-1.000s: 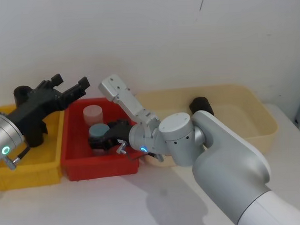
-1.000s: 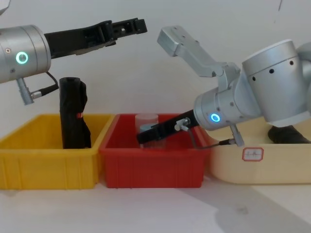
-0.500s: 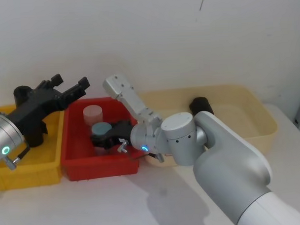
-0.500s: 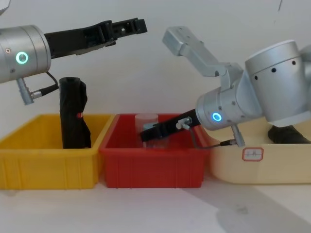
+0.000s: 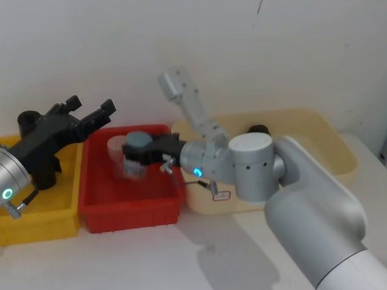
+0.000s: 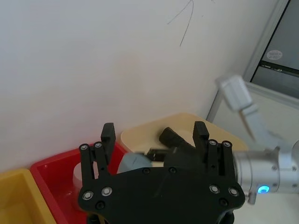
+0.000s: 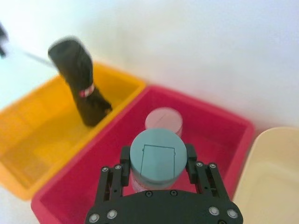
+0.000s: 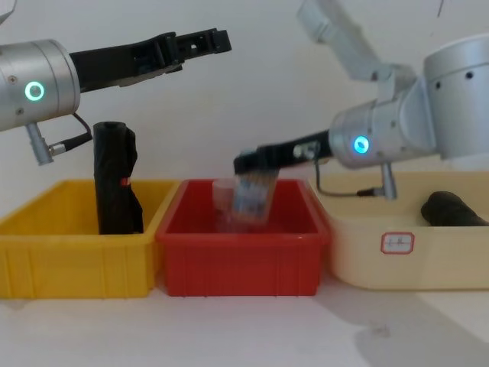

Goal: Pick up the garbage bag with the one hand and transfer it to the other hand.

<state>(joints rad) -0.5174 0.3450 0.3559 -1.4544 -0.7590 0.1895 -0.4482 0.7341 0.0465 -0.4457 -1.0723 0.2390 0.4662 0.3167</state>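
Rolled plastic is what the task is asking for, and from the head view the garbage bag (image 5: 30, 119) is standing on end in the yellow bin (image 5: 31, 227), its long axis upright and its top pointing up. The left gripper (image 5: 89, 104) is hovering well above and to the right of it with its 2 fingers spread apart and nothing between them. The right gripper (image 5: 143, 153) is clamping a clear jar (image 5: 132, 163) over the red bin (image 5: 132, 214) instead.

Seen from the left wrist, the left gripper (image 6: 154, 128) is showing its jaws wide apart, and a second black roll (image 6: 172, 137) is lying on its side in the beige bin (image 6: 140, 133).

Through the right wrist camera, the right gripper (image 7: 156, 161) is pinching the jar (image 7: 155, 156) on both sides, and the bag (image 7: 79, 81) is leaning slightly, a red band around its middle.

In the chest view the bag (image 8: 114, 180) is rising above the bin rim, with the left gripper (image 8: 206, 40) higher up and the right gripper (image 8: 248, 162) holding the jar (image 8: 250, 197) clear of the red bin's floor.

I am judging the roll as light and firm but slick — a squeeze across the upper half, above the rim, is looking safest, since a pinch near the very top is likely to tip it.
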